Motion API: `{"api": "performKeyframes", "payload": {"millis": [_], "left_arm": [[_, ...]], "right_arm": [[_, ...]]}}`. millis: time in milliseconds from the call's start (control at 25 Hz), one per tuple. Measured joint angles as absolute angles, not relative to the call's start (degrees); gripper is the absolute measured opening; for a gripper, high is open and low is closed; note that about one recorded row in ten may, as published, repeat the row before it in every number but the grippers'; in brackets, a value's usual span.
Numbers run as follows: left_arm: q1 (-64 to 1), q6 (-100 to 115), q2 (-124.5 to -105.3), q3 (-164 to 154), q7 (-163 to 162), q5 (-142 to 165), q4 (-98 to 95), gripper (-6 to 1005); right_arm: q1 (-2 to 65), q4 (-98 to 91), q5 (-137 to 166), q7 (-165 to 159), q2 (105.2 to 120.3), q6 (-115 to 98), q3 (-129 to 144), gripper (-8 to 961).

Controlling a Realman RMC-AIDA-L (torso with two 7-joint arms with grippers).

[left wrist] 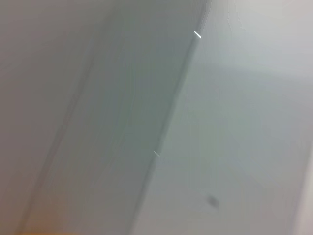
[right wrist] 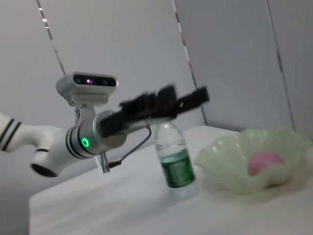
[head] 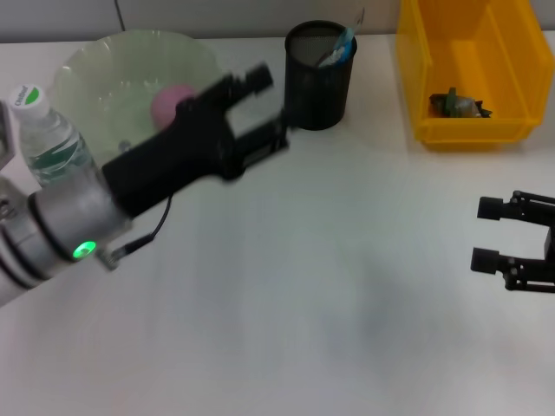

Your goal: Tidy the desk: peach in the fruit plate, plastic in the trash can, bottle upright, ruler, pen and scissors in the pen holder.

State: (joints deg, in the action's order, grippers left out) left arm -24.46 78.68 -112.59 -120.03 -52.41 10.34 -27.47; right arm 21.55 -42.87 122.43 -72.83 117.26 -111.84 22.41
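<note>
The pink peach (head: pixel 172 101) lies in the pale green fruit plate (head: pixel 95 65) at the back left. Beside the plate, the clear bottle (head: pixel 48 139) stands upright with its cap on. The black pen holder (head: pixel 319 87) has blue and white items (head: pixel 340 45) sticking out of it; I cannot tell which ones. A dark crumpled piece of plastic (head: pixel 457 104) sits in the yellow trash can (head: pixel 416 78). My left gripper (head: pixel 270 106) hovers open and empty just left of the pen holder. My right gripper (head: pixel 487 234) is open at the right edge.
In the right wrist view the left arm (right wrist: pixel 93 139) reaches over the bottle (right wrist: pixel 177 164), with the plate (right wrist: pixel 230 161) and peach (right wrist: pixel 264 163) beside it. The left wrist view holds only a grey wall (left wrist: pixel 220 122).
</note>
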Motion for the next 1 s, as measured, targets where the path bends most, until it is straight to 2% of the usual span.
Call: {"api": "performKeyframes", "payload": {"millis": [200,280,560,1000], "left_arm": [[-23.75,83.30,-110.15,-110.80,-56.95,33.63,-27.35,776],[-23.96,83.61,-110.00,-108.73,-57.50,37.75,-27.32,776],[-24.31,86.33,-110.95,-98.85,-57.99,54.46,-27.55,775],[-24.27,88.41,-111.04,-95.34,-59.26,59.01,-26.13,775]], "right_arm": [[21.93,-41.60,122.64,-70.71,116.93,-114.19,23.54,777],[21.97,-41.53,122.65,-70.67,116.93,-114.24,23.98,777],[22.14,-40.21,122.70,-69.79,117.17,-113.67,25.97,777],[23.70,-35.17,122.65,-63.87,117.46,-110.74,25.97,777]]}}
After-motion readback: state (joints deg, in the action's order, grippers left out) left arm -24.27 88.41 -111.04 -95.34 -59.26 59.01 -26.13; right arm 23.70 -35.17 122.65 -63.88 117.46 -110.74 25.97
